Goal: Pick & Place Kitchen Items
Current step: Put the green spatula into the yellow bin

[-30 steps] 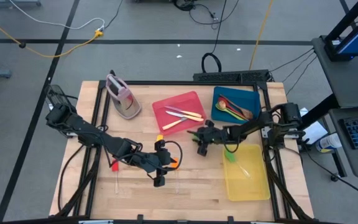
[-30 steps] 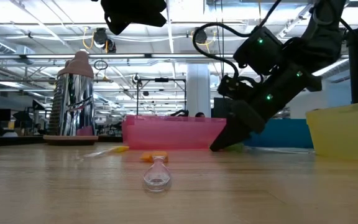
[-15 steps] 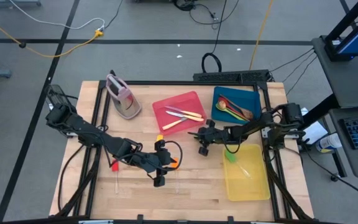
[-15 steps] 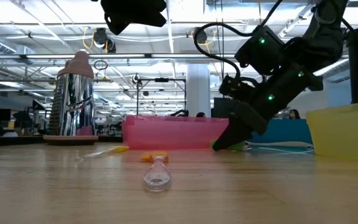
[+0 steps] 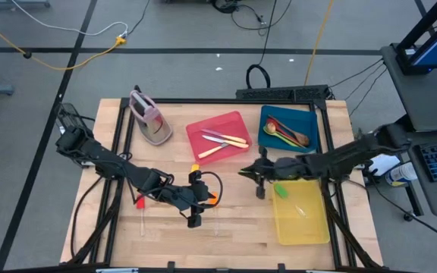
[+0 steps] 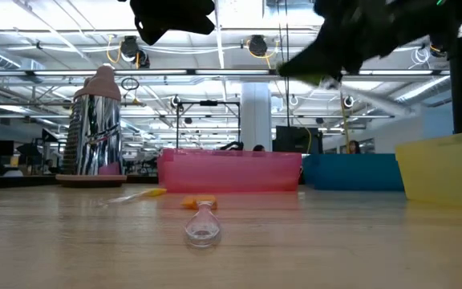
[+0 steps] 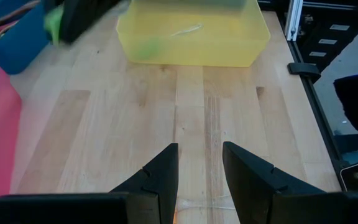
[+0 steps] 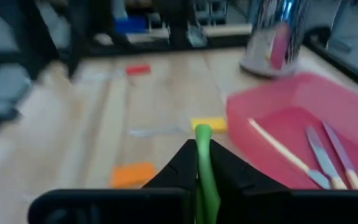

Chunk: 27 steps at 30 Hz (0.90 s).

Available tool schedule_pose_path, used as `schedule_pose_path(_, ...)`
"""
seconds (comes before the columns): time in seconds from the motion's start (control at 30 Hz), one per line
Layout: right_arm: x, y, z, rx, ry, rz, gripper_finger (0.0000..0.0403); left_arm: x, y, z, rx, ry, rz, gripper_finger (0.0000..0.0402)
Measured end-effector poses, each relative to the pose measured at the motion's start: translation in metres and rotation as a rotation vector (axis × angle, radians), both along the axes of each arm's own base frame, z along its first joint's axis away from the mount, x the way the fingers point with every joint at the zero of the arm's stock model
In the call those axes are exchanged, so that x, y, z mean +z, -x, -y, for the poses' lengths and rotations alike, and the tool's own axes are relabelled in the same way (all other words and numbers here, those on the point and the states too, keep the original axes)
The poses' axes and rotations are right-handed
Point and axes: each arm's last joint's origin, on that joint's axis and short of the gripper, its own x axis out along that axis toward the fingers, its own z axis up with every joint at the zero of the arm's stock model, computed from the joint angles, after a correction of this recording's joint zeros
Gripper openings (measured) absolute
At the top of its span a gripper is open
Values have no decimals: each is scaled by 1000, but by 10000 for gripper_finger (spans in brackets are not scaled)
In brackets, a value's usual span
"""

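My right gripper hangs high over the table between the red tray and the yellow tray, shut on a slim green utensil. The low view shows that gripper near its top, with the green piece blurred. My left gripper stands open above bare wood at the table's middle, with nothing between its fingers. Loose clear-handled pieces lie flat on the wood: one with a yellow head, one with an orange head and one with a red head. My right gripper pinches the green utensil between its two fingers, and the rounded green end sticks out ahead of the fingertips. The fingers point nearly level toward the table's left side. The utensil lies along them and is lifted clear of the table.
The red tray holds cream-handled knives, and the blue tray holds spoons. The yellow tray holds a green-headed clear piece. The pink-grey stand is at the far left. A clear spoon lies near the front.
My right gripper has risen from the table top with the green utensil. It has gone a little toward the right and near edges. It has tipped from pointing steeply down to nearly level. The utensil is now lifted clear.
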Motion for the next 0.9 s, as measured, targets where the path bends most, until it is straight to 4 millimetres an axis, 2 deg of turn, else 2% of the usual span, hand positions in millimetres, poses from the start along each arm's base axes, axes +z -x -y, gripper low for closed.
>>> schedule_pose_path(0.1, 16, 12, -10, -5, -54, 57, 13, 0, 0, 0, 1, 2, 0, 129)
schedule_pose_path(0.2, 20, 23, -22, -45, -136, 53, 21, 0, 0, 0, 1, 2, 0, 129)
schedule_pose_path(0.53, 0, 51, -52, -237, -129, -87, 15, 0, 0, 0, 15, 24, -2, 129)
schedule_pose_path(0.7, -9, 65, -57, -350, -135, -112, 23, 0, 0, 0, 20, 31, -2, 129)
schedule_pose_path(0.8, -12, 72, -58, -360, -137, -157, 19, 0, 0, 1, 25, 40, -3, 129)
schedule_pose_path(0.9, -16, 80, -57, -411, -202, -186, 14, 0, 0, 1, 25, 41, -3, 129)
